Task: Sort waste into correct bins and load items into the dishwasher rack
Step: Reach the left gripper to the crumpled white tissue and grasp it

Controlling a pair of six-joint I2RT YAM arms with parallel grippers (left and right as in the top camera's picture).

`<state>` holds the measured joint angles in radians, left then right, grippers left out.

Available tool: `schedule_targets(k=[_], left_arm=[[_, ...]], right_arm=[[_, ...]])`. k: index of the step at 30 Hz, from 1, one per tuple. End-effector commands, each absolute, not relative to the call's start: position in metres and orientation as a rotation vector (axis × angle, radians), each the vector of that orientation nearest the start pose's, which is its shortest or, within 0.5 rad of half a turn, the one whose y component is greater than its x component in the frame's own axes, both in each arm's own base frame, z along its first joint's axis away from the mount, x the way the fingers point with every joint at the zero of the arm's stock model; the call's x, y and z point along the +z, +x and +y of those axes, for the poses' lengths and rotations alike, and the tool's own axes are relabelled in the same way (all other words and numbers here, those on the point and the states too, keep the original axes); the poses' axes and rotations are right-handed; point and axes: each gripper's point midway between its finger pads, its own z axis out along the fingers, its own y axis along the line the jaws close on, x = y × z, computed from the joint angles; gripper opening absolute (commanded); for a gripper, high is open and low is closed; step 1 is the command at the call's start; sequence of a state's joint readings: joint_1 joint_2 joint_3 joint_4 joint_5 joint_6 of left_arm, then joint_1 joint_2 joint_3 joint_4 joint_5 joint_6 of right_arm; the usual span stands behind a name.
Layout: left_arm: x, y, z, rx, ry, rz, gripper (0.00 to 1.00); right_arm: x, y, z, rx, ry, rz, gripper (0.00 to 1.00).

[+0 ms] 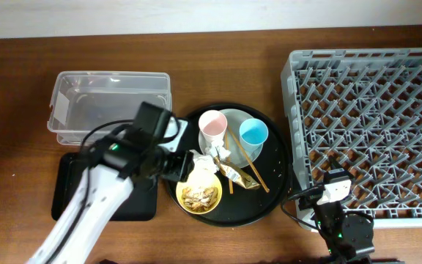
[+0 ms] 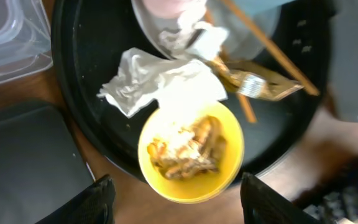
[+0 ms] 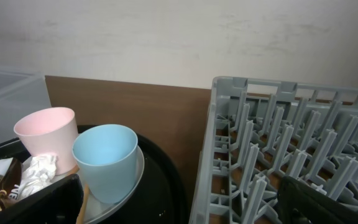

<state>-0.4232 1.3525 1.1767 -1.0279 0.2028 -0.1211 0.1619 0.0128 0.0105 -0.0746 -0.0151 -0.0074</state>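
Observation:
A yellow bowl [image 1: 199, 196] of tan food scraps [image 2: 188, 148] sits at the front of the round black tray. A crumpled white tissue [image 1: 204, 163] lies just behind the bowl, with a gold-brown wrapper [image 1: 239, 176] to its right. A pink cup [image 1: 212, 125] and a blue cup [image 1: 253, 133] stand on a pale plate [image 1: 230, 117], with chopsticks [image 1: 249, 158] leaning off it. My left gripper [image 1: 184, 167] is open and empty, and in the left wrist view its fingers [image 2: 182, 205] straddle the bowl [image 2: 191, 180]. My right gripper [image 1: 333, 192] is open and empty by the rack's front left corner.
The grey dishwasher rack [image 1: 372, 132] fills the right side. A clear tub [image 1: 112, 103] stands at the back left, and a shallow black rectangular tray [image 1: 72, 183] lies in front of it, partly under my left arm. The round black tray [image 1: 277, 183] holds the dishes.

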Motion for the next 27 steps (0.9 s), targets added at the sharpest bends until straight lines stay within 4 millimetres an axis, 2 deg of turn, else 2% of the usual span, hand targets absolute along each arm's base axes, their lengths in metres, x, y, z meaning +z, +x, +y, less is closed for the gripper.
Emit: schedule_targets(k=[1, 7, 16, 21, 27], left_arm=[[0.134, 0.282, -0.156, -0.304, 0.478, 2.818, 0.64], [0.098, 0.296, -0.163, -0.289, 0.484, 2.885, 0.64], [0.08, 0.301, -0.178, -0.296, 0.557, 2.885, 0.66], [0.063, 0.304, -0.181, -0.289, 0.565, 2.912, 0.7], [0.055, 0.304, -0.181, -0.282, 0.566, 2.93, 0.7]], right_arm=[[0.155, 0.243, 0.039, 0.116, -0.142, 1.646, 0.98], [0.155, 0.243, 0.039, 0.116, -0.142, 1.646, 0.98], [0.155, 0.243, 0.039, 0.116, -0.142, 1.646, 0.98], [0.155, 0.243, 0.039, 0.116, -0.142, 1.646, 0.98], [0.155, 0.243, 0.039, 0.116, -0.142, 1.646, 0.98]])
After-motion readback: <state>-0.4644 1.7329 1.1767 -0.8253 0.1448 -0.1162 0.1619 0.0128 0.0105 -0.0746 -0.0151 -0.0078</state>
